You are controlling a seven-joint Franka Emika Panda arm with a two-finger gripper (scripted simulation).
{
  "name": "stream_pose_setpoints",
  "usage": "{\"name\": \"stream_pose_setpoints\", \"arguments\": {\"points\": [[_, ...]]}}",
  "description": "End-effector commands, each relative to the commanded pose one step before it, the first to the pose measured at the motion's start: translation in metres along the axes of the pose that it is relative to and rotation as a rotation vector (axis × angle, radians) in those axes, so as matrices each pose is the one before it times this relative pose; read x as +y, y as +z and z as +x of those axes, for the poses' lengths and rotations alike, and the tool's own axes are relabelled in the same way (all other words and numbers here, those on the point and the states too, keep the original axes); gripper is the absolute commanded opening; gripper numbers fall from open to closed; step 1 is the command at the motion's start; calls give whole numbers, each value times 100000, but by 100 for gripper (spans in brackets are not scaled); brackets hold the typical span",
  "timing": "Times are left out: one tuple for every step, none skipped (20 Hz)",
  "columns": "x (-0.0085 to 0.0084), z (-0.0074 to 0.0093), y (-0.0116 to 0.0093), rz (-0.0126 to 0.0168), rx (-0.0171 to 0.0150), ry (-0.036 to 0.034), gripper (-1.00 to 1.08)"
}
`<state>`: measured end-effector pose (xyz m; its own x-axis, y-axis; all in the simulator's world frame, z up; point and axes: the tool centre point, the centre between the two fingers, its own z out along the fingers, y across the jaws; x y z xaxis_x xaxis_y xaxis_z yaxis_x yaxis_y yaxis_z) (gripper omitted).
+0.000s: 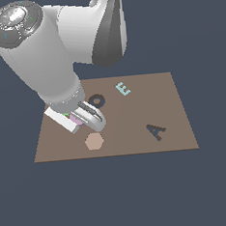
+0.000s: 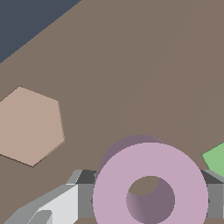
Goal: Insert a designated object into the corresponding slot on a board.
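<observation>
The pale pink ring point(image 2: 109, 192) sits between the fingers of my gripper point(image 2: 151, 199), which is shut on it. In the exterior view my gripper point(image 1: 86, 118) is over the board's point(image 1: 135, 118) left part, and only a sliver of the pink ring point(image 1: 76, 119) shows under the hand. The dark O-shaped slot point(image 1: 97, 101) lies just beyond the gripper, towards the back and the exterior view's right. The arm partly covers the slot's left edge.
A tan hexagon point(image 1: 94, 141) point(image 2: 29, 126) lies on the board close in front of the gripper. A corner of a green piece point(image 2: 215, 158) lies beside the ring. A pale teal E point(image 1: 123, 89) lies at the back, and a dark A-shaped recess point(image 1: 156, 131) is at the exterior view's right.
</observation>
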<state>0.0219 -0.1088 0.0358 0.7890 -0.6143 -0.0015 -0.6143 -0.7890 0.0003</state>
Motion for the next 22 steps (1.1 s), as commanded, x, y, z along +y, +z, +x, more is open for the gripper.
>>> {"name": "stream_pose_setpoints", "arguments": {"points": [[-85,-1808,-122,16,45,-1829,-100],[-38,-656,-34,-6,-8,-659,-100],[-38,-628,-33,-5,-7,-633,-100],[-36,-599,-31,-5,-7,-602,-100],[-34,-568,-30,-5,-6,-569,-100],[-36,-538,-28,-5,-6,-544,-100],[-33,-504,-27,-5,-6,-507,-100],[-31,-472,-25,-4,-5,-473,-100],[-30,-439,-23,-4,-5,-442,-100],[-26,-402,-21,-4,-4,-403,-100],[-28,-367,-19,-3,-4,-372,-100],[-24,-328,-17,-3,-4,-331,-100],[-22,-290,-15,-3,-3,-293,-100],[-18,-250,-13,-2,-3,-249,-100],[-15,-210,-11,-2,-2,-207,-100],[-21,-174,-9,-2,-2,-183,-100],[-8,-128,-7,-1,-2,-120,-100],[-15,-93,-5,-1,-1,-98,-100],[15,-38,-4,0,0,0,-100],[-37,-27,0,-2,-2,-69,-100],[4,79,34,-20,-66,69,-100],[1,-2,44,0,0,0,-100]]}}
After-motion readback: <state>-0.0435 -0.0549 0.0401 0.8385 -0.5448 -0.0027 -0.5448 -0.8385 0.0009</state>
